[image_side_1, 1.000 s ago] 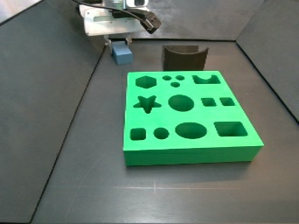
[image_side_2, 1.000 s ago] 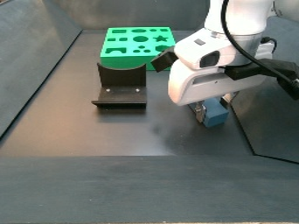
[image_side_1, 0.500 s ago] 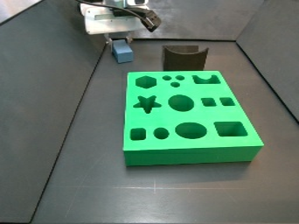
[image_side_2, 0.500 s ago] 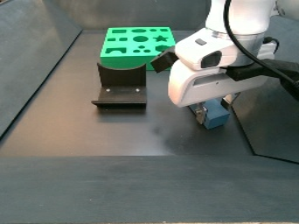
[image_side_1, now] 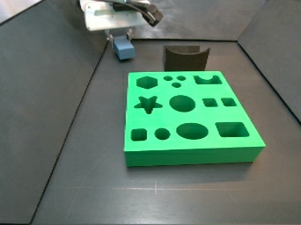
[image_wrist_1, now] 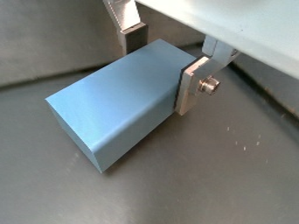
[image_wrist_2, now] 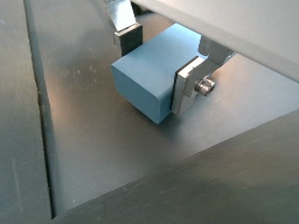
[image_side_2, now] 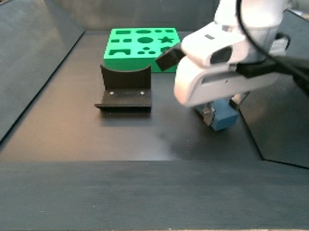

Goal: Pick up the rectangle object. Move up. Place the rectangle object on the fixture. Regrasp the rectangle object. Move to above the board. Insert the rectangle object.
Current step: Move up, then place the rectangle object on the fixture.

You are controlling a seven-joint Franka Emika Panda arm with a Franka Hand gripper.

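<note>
The rectangle object (image_wrist_1: 111,114) is a plain blue-grey block, seen between the fingers in both wrist views (image_wrist_2: 146,79). My gripper (image_wrist_1: 163,63) is shut on it, one silver finger (image_wrist_1: 195,85) on each long side, with the dark floor close beneath. In the side views the gripper (image_side_1: 121,39) holds the block (image_side_1: 122,50) at the far left corner, behind the green board (image_side_1: 188,114) and left of the dark notched fixture (image_side_1: 185,58). From the opposite side, the block (image_side_2: 222,119) hangs under the white hand, right of the fixture (image_side_2: 125,87).
Grey walls enclose the dark floor. The green board (image_side_2: 143,45) with its many cut-outs lies beyond the fixture. A wall seam (image_wrist_2: 41,114) runs along the floor close to the block.
The gripper and the blue-grey block have risen slightly. Board and fixture have not moved.
</note>
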